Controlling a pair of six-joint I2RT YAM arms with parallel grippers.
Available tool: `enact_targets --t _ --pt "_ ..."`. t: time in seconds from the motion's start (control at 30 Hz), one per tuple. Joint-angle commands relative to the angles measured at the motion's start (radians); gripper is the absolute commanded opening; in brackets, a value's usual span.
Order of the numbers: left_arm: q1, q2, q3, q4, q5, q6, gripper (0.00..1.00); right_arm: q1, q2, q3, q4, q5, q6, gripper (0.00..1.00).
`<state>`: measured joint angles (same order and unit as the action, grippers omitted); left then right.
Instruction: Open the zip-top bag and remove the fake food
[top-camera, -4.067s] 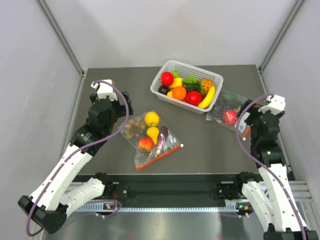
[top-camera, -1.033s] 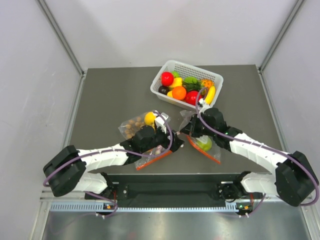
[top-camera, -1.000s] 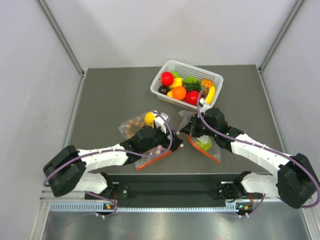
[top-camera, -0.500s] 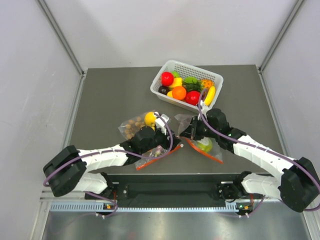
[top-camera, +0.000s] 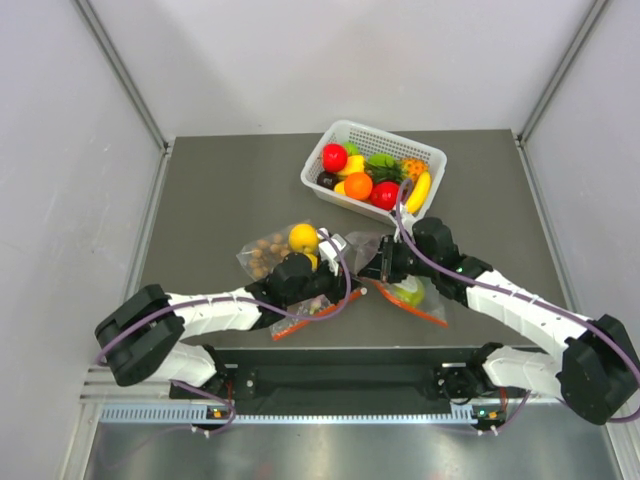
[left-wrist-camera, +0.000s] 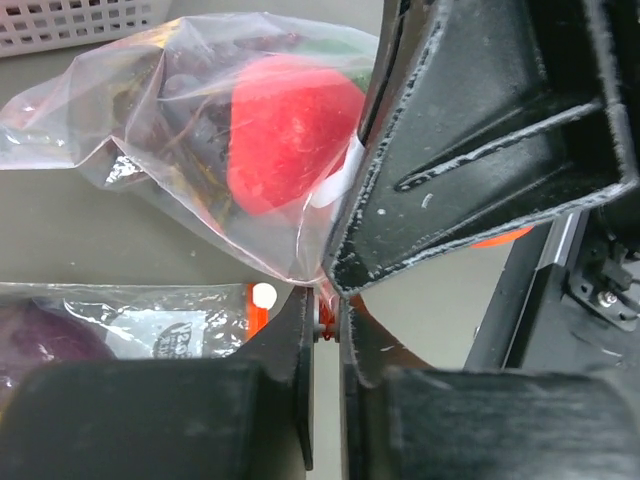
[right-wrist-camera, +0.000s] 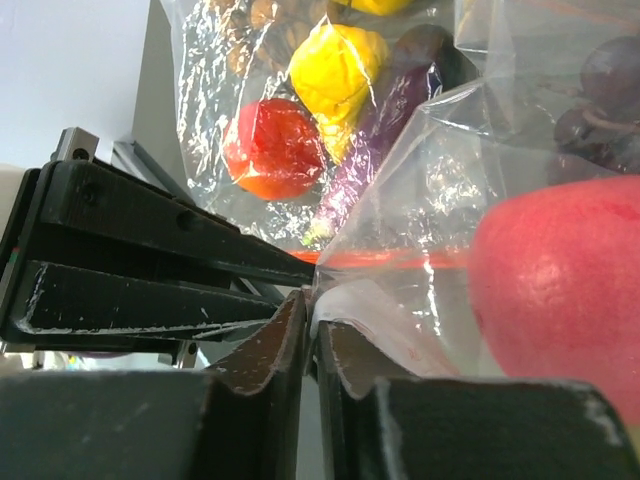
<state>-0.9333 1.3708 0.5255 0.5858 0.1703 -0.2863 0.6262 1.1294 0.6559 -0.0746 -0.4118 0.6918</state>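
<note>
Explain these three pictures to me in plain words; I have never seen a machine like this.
Two robot arms are bolted at the near edge of a table. The wide picture looks down from above; the other two come from a camera on each wrist. On the table stand a white basket of plastic fruit and two clear bags. The left gripper and the right gripper are each pinched shut on the zip edge of the zip-top bag, close together, probably to pull it open. Inside it show a red apple and dark grapes. The other bag, holding a lemon, lies beside it.
</note>
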Motion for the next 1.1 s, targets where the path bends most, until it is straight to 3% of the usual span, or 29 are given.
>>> enact_targets --t 0.0,0.07,0.1,0.2,0.3,0.5,0.6,0.73,0.93,1.07 --pt "-0.002 -0.009 0.008 0.065 0.044 0.016 0.00 0.012 -0.036 0.030 0.067 -0.027 -0.012 0.11" --pt "-0.002 -0.021 0.004 0.065 0.043 0.018 0.00 0.001 -0.052 0.033 0.059 -0.018 -0.035 0.17" --pt "-0.002 -0.029 0.002 0.060 0.038 0.016 0.00 -0.005 -0.060 0.036 0.053 -0.006 -0.046 0.34" --pt "0.008 -0.033 0.028 0.010 0.044 0.000 0.00 -0.020 -0.135 0.062 -0.008 0.054 -0.150 0.64" --pt "0.031 -0.019 0.076 -0.067 0.073 -0.043 0.00 -0.020 -0.235 0.093 -0.088 0.161 -0.246 0.70" --pt "0.103 -0.007 0.174 -0.159 0.172 -0.210 0.00 -0.008 -0.440 0.073 -0.159 0.275 -0.417 0.73" --pt "0.134 -0.013 0.235 -0.219 0.208 -0.309 0.00 0.055 -0.485 0.053 -0.183 0.355 -0.480 0.72" --pt "0.174 -0.003 0.312 -0.311 0.288 -0.416 0.00 0.218 -0.493 0.030 -0.177 0.540 -0.523 0.70" --pt "0.220 0.002 0.320 -0.287 0.383 -0.550 0.00 0.450 -0.432 0.031 -0.133 0.832 -0.590 0.66" --pt "0.222 0.001 0.314 -0.261 0.420 -0.606 0.00 0.539 -0.347 0.040 -0.113 1.017 -0.609 0.62"
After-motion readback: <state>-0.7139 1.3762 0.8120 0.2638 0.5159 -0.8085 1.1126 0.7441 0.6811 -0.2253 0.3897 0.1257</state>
